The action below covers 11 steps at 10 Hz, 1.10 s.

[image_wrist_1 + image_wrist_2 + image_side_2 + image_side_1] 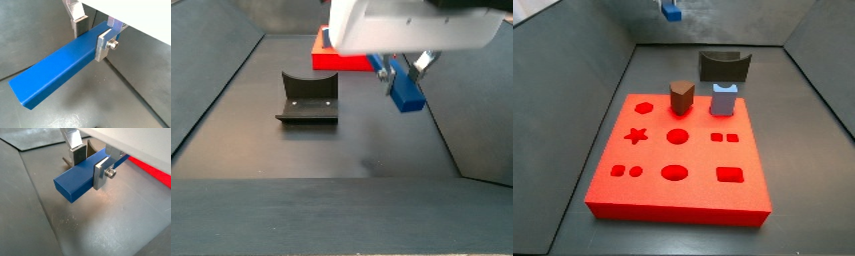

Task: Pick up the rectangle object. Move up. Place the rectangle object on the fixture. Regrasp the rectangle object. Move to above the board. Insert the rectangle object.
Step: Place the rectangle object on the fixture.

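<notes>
Claw [404,72] gripping rectangle object [406,92] beside fixture [307,97].

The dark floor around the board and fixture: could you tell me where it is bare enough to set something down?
Bare floor lies in front of the fixture and beside the board, along both walls. The strip between board and fixture is bare too. The gripper holds the rectangle object aloft.

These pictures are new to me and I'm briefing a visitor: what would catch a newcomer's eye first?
First, the blue rectangle object, clamped between the gripper's silver fingers and hanging in the air above the dark floor, as a side view shows. Next, the bright-red board on the floor, with a brown pentagonal peg and a pale-blue peg standing at its far end. The dark fixture sits empty beside the gripper.
</notes>
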Motion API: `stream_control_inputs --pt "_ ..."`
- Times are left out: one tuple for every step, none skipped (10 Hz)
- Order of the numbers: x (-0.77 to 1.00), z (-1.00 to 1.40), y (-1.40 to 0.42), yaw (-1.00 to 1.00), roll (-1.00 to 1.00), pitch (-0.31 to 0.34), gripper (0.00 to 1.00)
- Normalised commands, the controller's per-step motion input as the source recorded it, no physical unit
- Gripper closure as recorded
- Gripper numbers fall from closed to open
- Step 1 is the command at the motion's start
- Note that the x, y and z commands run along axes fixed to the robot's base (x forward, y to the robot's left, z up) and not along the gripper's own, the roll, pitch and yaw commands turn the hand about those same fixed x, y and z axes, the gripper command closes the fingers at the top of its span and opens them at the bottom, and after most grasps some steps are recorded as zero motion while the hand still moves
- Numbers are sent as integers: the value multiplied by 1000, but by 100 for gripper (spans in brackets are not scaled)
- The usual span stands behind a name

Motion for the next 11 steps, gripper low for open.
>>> stream_control_inputs --pt "-22 694 -6 15 91 108 100" --pt "-18 614 -5 18 95 111 100" --pt "-12 451 -3 19 90 114 100" --pt "-7 289 2 18 84 119 100" --pt "1000 262 -692 -739 319 62 100" --pt "1000 226 -691 -730 315 71 100" --pt "1000 185 -629 -493 266 90 100" --pt "1000 179 -559 -309 214 90 100" --pt "1000 158 -489 -136 157 116 100" --pt "1000 146 -457 -87 144 133 100" --pt "1000 125 -367 -12 137 166 100"
